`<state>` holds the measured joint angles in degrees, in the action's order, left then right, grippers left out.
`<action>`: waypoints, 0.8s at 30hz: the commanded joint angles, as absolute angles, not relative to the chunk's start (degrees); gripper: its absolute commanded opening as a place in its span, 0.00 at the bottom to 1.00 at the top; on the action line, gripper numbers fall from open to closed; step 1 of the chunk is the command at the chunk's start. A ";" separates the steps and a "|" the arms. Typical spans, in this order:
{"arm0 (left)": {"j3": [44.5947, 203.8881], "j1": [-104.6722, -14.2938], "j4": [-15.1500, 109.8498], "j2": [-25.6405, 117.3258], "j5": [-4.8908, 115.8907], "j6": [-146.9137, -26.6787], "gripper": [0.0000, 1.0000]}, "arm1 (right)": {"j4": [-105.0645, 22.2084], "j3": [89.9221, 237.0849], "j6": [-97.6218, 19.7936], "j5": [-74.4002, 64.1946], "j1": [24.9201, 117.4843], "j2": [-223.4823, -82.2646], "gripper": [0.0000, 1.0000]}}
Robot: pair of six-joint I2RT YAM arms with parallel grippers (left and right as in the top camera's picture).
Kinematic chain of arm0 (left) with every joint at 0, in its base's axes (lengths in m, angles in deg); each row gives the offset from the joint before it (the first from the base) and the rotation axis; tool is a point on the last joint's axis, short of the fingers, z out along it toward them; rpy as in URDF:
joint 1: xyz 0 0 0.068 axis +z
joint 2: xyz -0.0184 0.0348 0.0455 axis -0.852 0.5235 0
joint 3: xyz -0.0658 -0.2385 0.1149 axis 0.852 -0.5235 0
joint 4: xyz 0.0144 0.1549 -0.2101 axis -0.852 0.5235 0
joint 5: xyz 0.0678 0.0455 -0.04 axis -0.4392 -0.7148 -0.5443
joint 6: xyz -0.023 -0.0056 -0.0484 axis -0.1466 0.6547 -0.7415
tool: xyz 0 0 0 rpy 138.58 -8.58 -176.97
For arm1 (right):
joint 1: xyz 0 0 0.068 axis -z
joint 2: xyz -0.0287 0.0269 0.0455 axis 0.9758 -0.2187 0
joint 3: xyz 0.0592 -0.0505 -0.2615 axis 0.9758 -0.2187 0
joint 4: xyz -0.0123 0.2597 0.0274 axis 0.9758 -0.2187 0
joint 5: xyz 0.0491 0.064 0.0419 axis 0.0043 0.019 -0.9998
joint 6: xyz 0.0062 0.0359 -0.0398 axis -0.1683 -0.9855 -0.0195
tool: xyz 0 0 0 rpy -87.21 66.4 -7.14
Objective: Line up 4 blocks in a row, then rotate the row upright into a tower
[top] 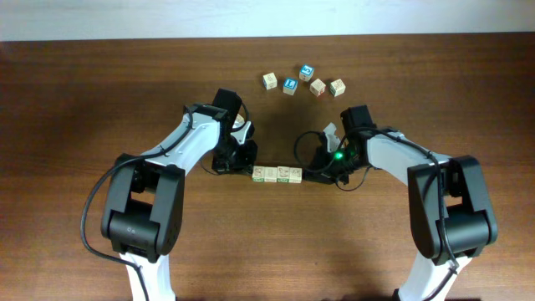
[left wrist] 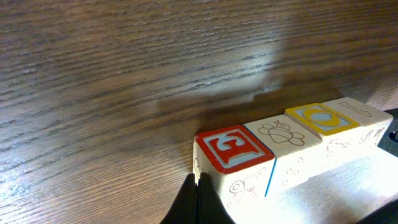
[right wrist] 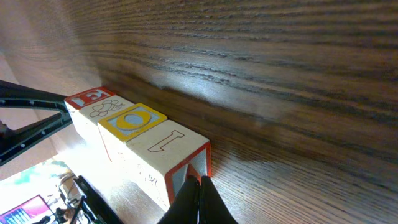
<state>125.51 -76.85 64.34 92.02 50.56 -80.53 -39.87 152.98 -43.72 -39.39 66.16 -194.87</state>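
Wooden blocks in row, left fingers at one end, right fingers opposite

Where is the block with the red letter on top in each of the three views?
Overhead: red-letter block, left end of the centre row.
Left wrist: red-letter block, bottom centre, nearest.
Right wrist: red-letter block, left side, farthest.
Shared landmark: the yellow-faced block, third from it in that row.

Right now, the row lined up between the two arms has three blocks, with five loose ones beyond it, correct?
No. The row has four blocks, not three; the left wrist view shows all four. Five loose blocks do lie beyond it.
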 commanded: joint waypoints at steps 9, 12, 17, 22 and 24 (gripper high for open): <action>124.85 -77.15 64.39 92.47 52.18 -80.64 0.00 | -39.49 154.82 -43.96 -44.87 63.28 -192.58 0.04; 124.85 -77.15 64.39 92.47 52.18 -80.62 0.00 | -40.56 156.72 -43.98 -44.57 60.77 -191.99 0.04; 124.85 -77.15 64.39 92.47 52.18 -80.62 0.00 | -42.55 159.62 -43.96 -44.46 58.93 -191.96 0.04; 124.85 -77.15 64.37 92.47 52.16 -80.62 0.00 | -44.02 162.01 -43.98 -44.02 56.83 -191.94 0.04; 124.85 -77.15 64.37 92.47 52.16 -80.62 0.00 | -44.50 162.90 -43.96 -43.78 56.37 -191.94 0.04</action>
<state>125.07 -75.21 65.20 92.02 43.92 -80.53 -44.70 160.54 -44.29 -38.90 60.26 -193.08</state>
